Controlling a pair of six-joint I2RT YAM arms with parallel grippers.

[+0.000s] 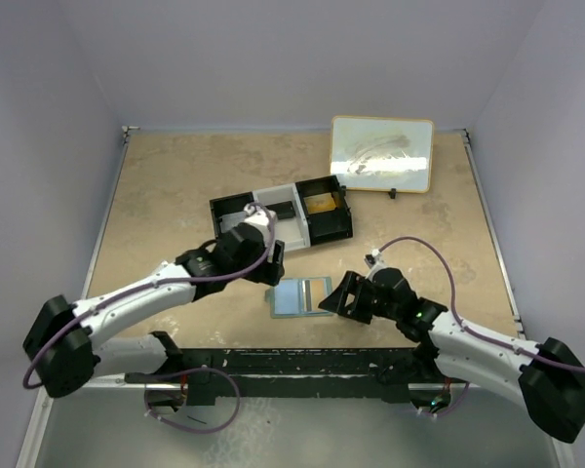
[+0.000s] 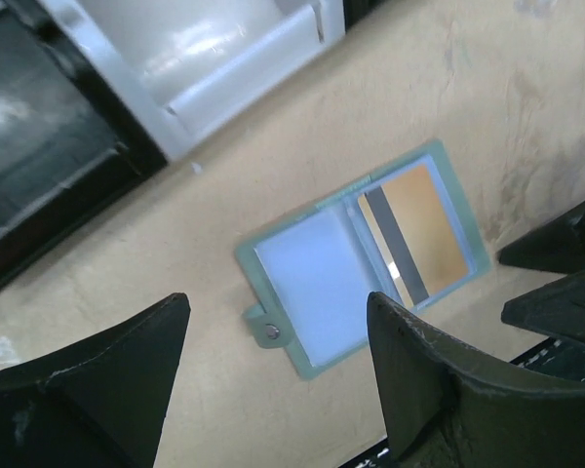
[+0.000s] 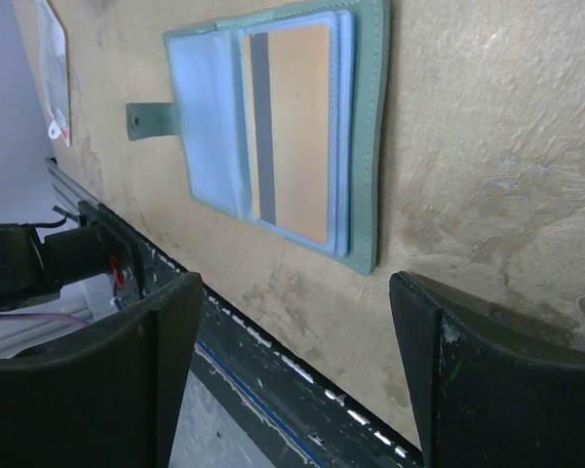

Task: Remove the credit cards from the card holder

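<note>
Grey-green bifold card holder open flat on tan worktop, card not yet out
Top: it lies between left gripper and right gripper, right nearer. Left wrist: fingers spread, empty; orange-tan striped plastic credit card in far page. Right wrist: fingers spread, empty; card's long axis points at them

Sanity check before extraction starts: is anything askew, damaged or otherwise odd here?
Nothing stands out. The card holder lies open and flat on the table, an orange card seated in one pocket. The left gripper and right gripper are open, clear of it.
</note>
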